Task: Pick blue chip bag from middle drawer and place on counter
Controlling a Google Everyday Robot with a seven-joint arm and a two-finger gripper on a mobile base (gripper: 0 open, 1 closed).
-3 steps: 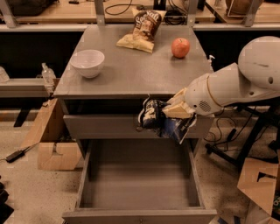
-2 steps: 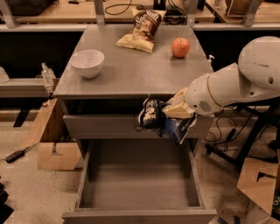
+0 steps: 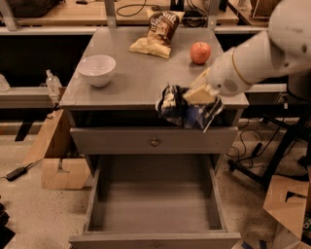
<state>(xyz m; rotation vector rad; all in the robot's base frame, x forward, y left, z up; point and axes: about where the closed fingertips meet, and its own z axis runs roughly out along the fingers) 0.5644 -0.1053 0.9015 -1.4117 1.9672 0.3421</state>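
Note:
My gripper (image 3: 197,97) is shut on the blue chip bag (image 3: 187,111), a crumpled dark blue foil bag with white markings. It holds the bag in the air at the front edge of the counter (image 3: 136,73), right of centre. The bag hangs partly over the counter's edge and partly in front of the closed top drawer (image 3: 154,141). The middle drawer (image 3: 154,204) is pulled out below, with a bare grey floor. My white arm reaches in from the right.
On the counter stand a white bowl (image 3: 97,69) at the left, a tan-and-brown chip bag (image 3: 156,33) at the back and a red apple (image 3: 200,52) at the back right. Cardboard boxes (image 3: 58,160) sit on the floor at left and right. A wooden workbench (image 3: 63,12) runs behind.
My gripper has lifted the blue chip bag a little higher and further in, from in front of the top drawer up to the counter's front edge.

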